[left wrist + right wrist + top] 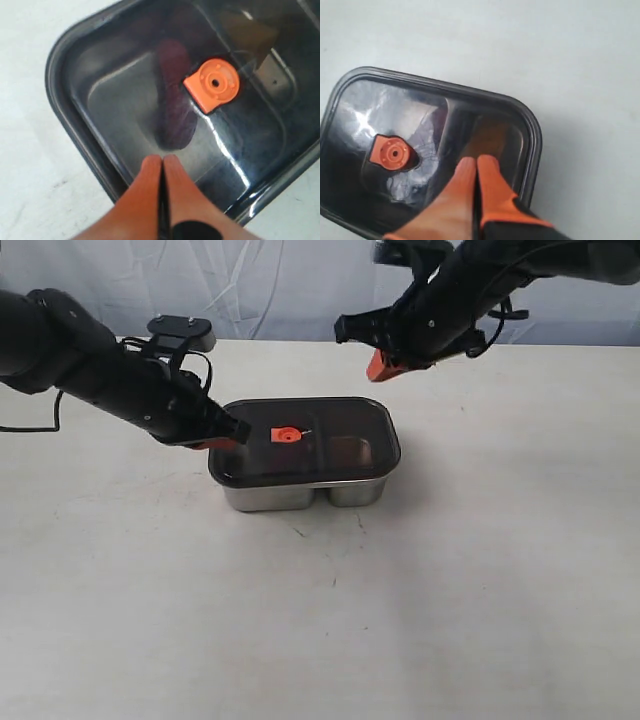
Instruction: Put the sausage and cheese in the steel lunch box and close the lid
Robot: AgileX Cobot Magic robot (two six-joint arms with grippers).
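Lid (318,428) on steel lunch box (300,496); L tool (233,431) at lid rim, tips together; R tool (378,367) raised, tips together too.

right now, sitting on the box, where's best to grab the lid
Probably the rim of the lid at a short end, coming in level from that side: it lies flat and overhangs the wall of the steel lunch box, giving an edge to pinch.

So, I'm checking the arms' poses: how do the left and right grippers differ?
The left gripper is low, at the lid's left end; the right gripper hangs well above it. The left gripper is close against the steel lunch box; the right gripper is over its right end. Both are shut.
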